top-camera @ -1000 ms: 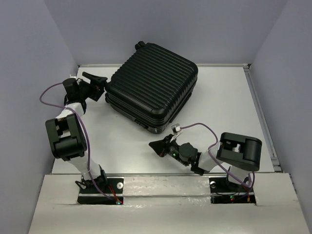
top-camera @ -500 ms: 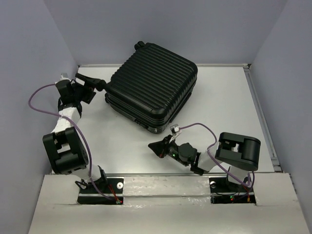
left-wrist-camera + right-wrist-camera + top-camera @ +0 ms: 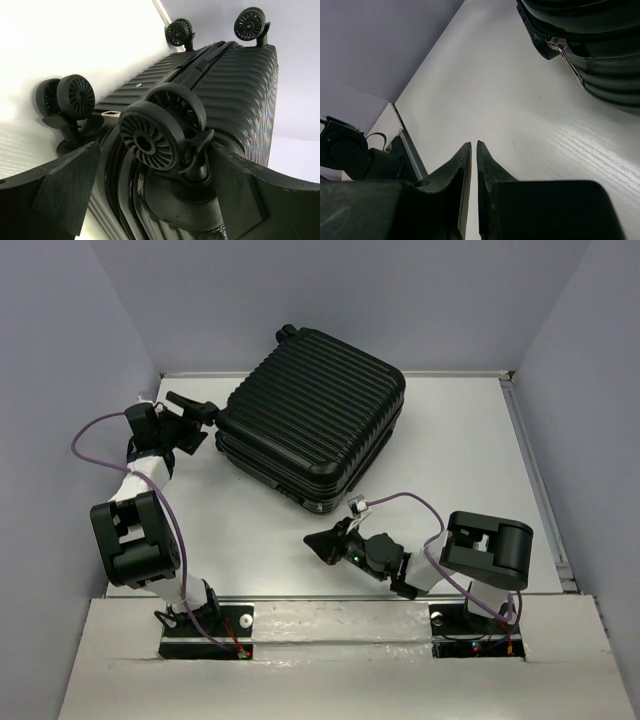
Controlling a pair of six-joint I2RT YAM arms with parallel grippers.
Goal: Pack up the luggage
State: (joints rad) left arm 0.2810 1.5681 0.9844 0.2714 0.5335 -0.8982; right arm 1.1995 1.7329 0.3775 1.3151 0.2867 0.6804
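We record one black hard-shell suitcase point(image 3: 312, 420), zipped shut, lying flat at the far middle of the white worktop point(image 3: 460, 440). We note the left gripper point(image 3: 207, 420) at its wheeled left end, jaws wide open either side of one caster wheel point(image 3: 150, 142). We find the right gripper point(image 3: 318, 543) low over the worktop near the case's front corner, jaws closed on nothing.

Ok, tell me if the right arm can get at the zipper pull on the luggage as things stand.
Probably yes. The right gripper is shut and empty, and only bare table lies between it and the zipper pull on the near corner of the luggage.
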